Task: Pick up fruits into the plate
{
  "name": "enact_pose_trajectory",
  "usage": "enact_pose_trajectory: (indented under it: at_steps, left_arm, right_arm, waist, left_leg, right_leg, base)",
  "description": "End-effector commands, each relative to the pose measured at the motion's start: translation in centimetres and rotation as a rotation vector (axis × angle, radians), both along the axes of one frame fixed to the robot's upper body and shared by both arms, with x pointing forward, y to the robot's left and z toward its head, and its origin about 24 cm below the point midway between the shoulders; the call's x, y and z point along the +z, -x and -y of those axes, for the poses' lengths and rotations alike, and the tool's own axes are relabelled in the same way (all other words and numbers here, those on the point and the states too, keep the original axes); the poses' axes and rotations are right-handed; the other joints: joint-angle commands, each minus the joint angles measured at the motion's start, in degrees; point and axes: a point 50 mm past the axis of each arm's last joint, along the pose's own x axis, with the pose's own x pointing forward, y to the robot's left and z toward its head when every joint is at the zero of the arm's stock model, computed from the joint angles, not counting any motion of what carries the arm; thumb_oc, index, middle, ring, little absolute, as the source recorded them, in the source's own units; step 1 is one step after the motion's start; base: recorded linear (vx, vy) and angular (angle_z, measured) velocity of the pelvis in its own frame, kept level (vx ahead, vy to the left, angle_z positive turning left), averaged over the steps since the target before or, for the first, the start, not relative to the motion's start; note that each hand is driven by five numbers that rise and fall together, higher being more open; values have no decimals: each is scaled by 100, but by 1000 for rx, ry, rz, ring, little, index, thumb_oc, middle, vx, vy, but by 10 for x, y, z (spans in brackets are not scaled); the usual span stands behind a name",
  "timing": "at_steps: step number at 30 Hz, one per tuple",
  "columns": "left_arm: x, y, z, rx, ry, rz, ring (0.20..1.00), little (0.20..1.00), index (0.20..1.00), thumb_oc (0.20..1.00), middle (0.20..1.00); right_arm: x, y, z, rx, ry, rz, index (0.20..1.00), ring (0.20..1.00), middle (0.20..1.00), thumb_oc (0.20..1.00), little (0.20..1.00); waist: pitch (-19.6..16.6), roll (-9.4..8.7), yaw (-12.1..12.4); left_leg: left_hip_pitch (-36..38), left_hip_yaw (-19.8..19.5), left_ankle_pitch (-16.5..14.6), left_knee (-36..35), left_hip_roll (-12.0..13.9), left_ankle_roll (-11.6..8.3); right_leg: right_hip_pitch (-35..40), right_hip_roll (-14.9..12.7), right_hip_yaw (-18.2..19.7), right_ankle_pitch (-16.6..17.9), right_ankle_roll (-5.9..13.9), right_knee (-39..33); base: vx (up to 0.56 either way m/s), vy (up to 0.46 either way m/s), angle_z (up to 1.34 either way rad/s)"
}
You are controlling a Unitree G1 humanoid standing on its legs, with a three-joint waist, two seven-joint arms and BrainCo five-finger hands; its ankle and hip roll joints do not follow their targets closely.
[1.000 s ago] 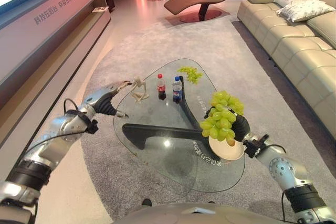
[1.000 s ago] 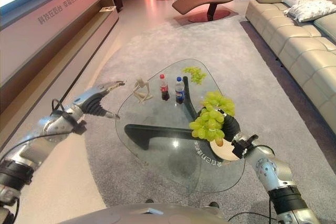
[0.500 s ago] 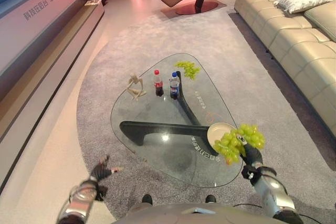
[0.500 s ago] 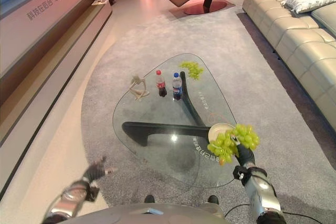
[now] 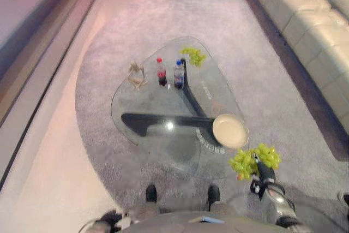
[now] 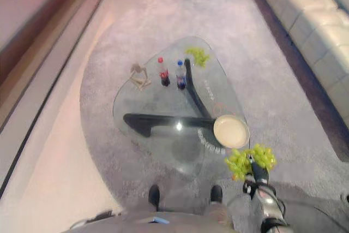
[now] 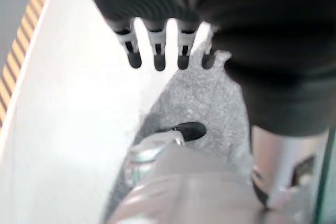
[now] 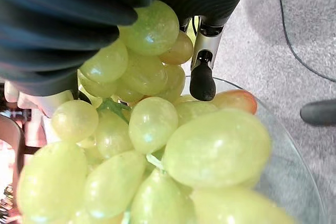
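One grape bunch [image 5: 254,161] hides the right robot hand [image 5: 265,174].

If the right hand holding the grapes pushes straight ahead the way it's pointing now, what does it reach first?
Probably the cream round plate: the right hand, shut on the green grape bunch, points up-table toward it, though depth is unclear.

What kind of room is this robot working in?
Most likely a living room or a furniture showroom: a beige leather sofa lines one side, a glass coffee table stands on a grey carpet, and the right hand holds green grapes.
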Motion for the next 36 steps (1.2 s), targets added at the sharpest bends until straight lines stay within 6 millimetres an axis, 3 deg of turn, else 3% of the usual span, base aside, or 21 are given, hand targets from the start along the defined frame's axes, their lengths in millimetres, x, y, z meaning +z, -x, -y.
enact_pose_trajectory:
  at_steps: [1,2,3,7,18,28,36]
  left_arm:
    - [24,-59,-6,-49,-51,192,1000,1000,1000,1000,1000]
    - [26,-63,-5,-53,-51,207,1000,1000,1000,1000,1000]
    - [34,-79,-4,-64,-47,256,1000,1000,1000,1000,1000]
    - [54,-112,4,-121,-45,364,1000,1000,1000,1000,1000]
    - [76,-140,12,-150,-58,484,1000,1000,1000,1000,1000]
    - [95,-157,19,-164,-27,597,1000,1000,1000,1000,1000]
    - [104,-164,26,-172,-13,656,1000,1000,1000,1000,1000]
  right_arm:
    - [67,-66,5,15,94,303,200,200,200,200,200]
    - [72,-70,6,17,104,315,200,200,200,200,200]
    - [91,-86,8,30,146,355,200,200,200,200,200]
    - [143,-117,18,57,257,450,200,200,200,200,200]
    - [241,-149,33,99,555,552,200,200,200,200,200]
    - [290,-163,27,114,719,550,200,200,200,200,200]
    - [297,-171,14,131,792,507,200,200,200,200,200]
  waist:
    - [843,-122,13]
    - [896,-105,7]
    - [1076,-46,-20]
    - [1478,102,-93]
    - [1515,342,-99]
    - [1515,526,-30]
    - [1515,612,63]
  left_leg:
    - [364,76,-884,409,-282,43]
    - [313,57,-872,424,-288,40]
    - [125,1,-816,463,-316,24]
    - [-422,-106,-723,627,-415,16]
    - [-1738,-29,-611,944,-612,53]
    - [-2378,96,-501,1066,-697,17]
    - [-2677,131,-484,1161,-742,25]
  right_leg:
    - [72,-72,144,-462,-52,556]
    - [20,-67,145,-457,-59,576]
    - [-163,-54,131,-439,-85,632]
    - [-792,-49,97,-387,-139,882]
    - [-2288,-70,212,-320,-113,1316]
    - [-2982,-141,202,-247,-72,1435]
    - [-3316,-156,187,-299,-76,1609]
  base:
    - [-187,-55,5]
    - [-159,-65,-4]
    - [-184,-62,-9]
    - [-179,-24,-10]
    - [-89,-3,-12]
    - [-44,3,-7]
    - [-4,6,0]
